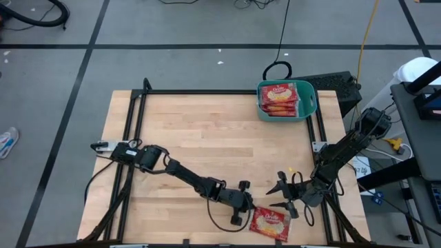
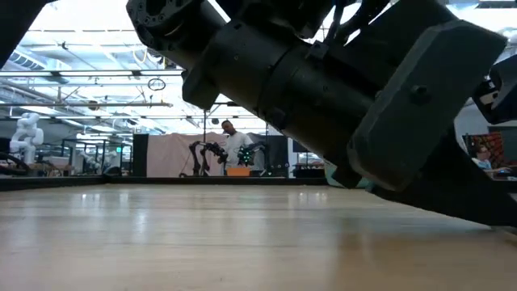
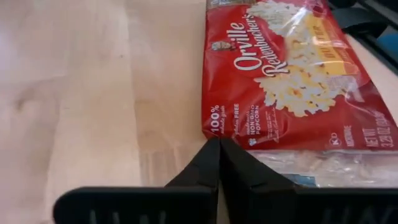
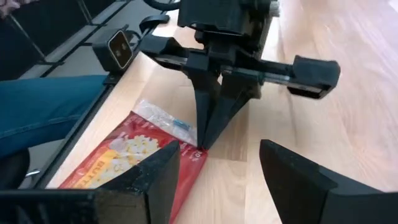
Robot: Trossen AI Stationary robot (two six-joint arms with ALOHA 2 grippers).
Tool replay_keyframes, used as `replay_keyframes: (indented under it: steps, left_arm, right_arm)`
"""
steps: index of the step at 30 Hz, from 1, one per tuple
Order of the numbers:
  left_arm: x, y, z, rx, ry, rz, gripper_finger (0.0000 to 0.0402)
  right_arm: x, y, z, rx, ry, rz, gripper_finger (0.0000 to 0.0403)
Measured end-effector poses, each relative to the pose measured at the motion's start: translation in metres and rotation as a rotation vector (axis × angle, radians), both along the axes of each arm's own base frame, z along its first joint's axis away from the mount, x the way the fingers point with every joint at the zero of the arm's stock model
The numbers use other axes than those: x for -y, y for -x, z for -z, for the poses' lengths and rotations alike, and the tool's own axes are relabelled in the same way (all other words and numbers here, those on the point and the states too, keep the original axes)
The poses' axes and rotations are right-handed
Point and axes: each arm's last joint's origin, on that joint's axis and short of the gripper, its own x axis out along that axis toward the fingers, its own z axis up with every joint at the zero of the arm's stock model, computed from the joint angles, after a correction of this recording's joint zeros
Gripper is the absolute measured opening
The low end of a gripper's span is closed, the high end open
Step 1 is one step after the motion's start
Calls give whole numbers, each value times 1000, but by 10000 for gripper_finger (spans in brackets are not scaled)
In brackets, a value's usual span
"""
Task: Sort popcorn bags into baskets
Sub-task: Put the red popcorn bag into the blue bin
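Closed fingertips of the left gripper (image 3: pixel 219 149) were pinched on the corner of a popcorn bag (image 1: pixel 269 224) at the table's near edge. Such a thin hold could be lost on lifting. The right gripper (image 1: pixel 286 196), partly open and empty, was beside it; the basket (image 1: pixel 311 105) was far right.

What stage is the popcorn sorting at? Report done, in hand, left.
Done: red popcorn bags already lie in the teal basket. In hand: left gripper has shut at a corner of the last bag on the table. Left: lift and basket it. Right gripper waits open nearby.
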Motion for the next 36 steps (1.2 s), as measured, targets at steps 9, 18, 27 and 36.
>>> replay_keyframes:
  steps: [9,18,27,36]
  left_arm:
    - [-27,1,-46,8,-190,-35,4]
    - [-56,7,-97,36,-363,-87,2]
    - [-78,17,-136,48,-457,-132,1]
    - [-87,23,-156,62,-526,-106,1]
  right_arm:
    - [15,6,-16,24,6,103,212]
    - [34,8,-33,76,-38,257,212]
    - [43,15,-29,-1,-73,322,245]
    - [58,26,3,-15,-140,415,305]
